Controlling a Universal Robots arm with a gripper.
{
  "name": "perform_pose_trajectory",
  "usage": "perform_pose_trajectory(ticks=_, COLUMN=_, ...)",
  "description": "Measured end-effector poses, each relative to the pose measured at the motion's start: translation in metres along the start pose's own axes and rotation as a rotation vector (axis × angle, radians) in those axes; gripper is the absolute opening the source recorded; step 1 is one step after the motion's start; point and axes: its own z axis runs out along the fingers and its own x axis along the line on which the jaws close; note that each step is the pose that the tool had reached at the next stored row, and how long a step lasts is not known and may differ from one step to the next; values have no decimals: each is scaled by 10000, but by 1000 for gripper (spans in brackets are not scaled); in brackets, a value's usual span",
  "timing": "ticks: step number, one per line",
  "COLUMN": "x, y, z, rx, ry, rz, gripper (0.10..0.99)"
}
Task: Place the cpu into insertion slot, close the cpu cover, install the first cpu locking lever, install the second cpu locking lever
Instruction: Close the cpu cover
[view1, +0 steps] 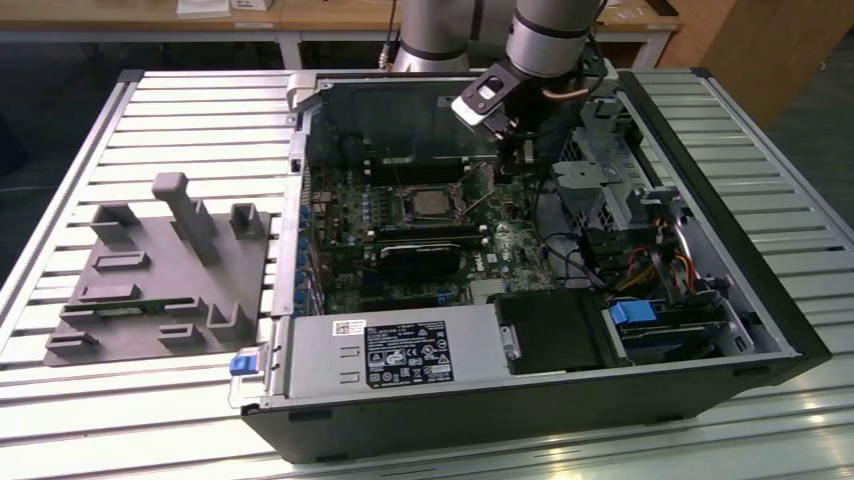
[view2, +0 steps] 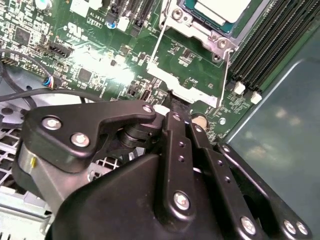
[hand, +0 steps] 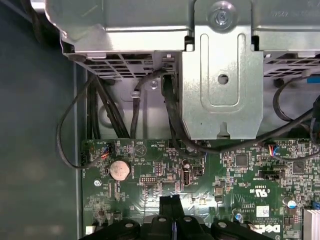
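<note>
Exterior view: the claw (view1: 513, 168) is hanging just beside the insertion slot (view1: 399, 207), the cpu (view1: 430, 203) lying inside. Second wrist view: a locking lever (view2: 157, 50) is flanking that slot. First wrist view: the claw (hand: 170, 202) is sitting pinched narrow; levering, I judge, is wanting slow, square pressure.

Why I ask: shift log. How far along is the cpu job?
Done: the cpu is seated, but the cover still stands open. In hand: the shut gripper sits low over the board, near the ends of the levers. Left: the cover, then the levers; I cannot tell whether either is latched.
</note>
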Motion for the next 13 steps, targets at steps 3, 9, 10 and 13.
perform_pose_trajectory(ticks=3, x=-1, y=-34, z=1, rx=-18, ry=-1, rz=0, gripper=106)
perform_pose_trajectory(ticks=9, x=-4, y=-137, z=4, rx=-95, ry=1, rz=-2, gripper=106)
perform_pose_trajectory(ticks=10, x=-5, y=-158, z=5, rx=-112, ry=2, rz=-2, gripper=106)
perform_pose_trajectory(ticks=13, x=-7, y=-227, z=7, rx=-168, ry=3, rz=-4, gripper=106)
